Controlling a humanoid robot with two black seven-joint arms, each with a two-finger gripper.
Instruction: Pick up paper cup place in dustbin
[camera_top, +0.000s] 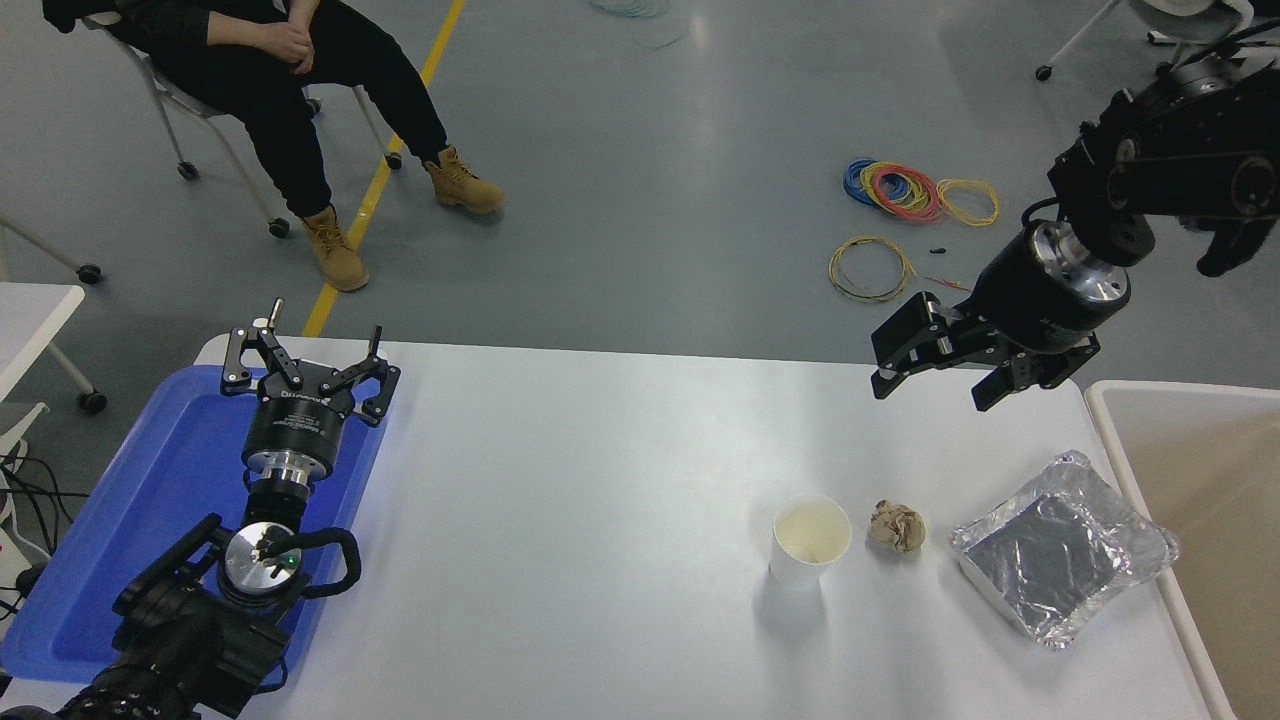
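Small white tapered paper cup (810, 541): upright, empty, well back from table's (600, 480) front edge, right of centre; untouched.
Crumpled tan paper ball (896, 526): just beside cup's right.
Crinkled silver foil tray (1062, 546): between ball and large cream-rimmed dustbin (1105, 420) at table's right edge.
Right gripper (930, 385): above far edge, fingers apart, empty.
Left gripper (305, 355): parked over blue plastic tray (150, 480), fingers apart.
Risks: light cup tips if nudged; hard squeeze crushes wall; finger snags ball; low carry clips foil tray.

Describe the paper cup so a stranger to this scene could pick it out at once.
On the white table, look toward the right, left of the crinkled silver foil tray. The small white tapered paper cup stands upright with its cream inside showing. Unlike the crumpled tan paper ball just to its right, it is smooth and round-rimmed.
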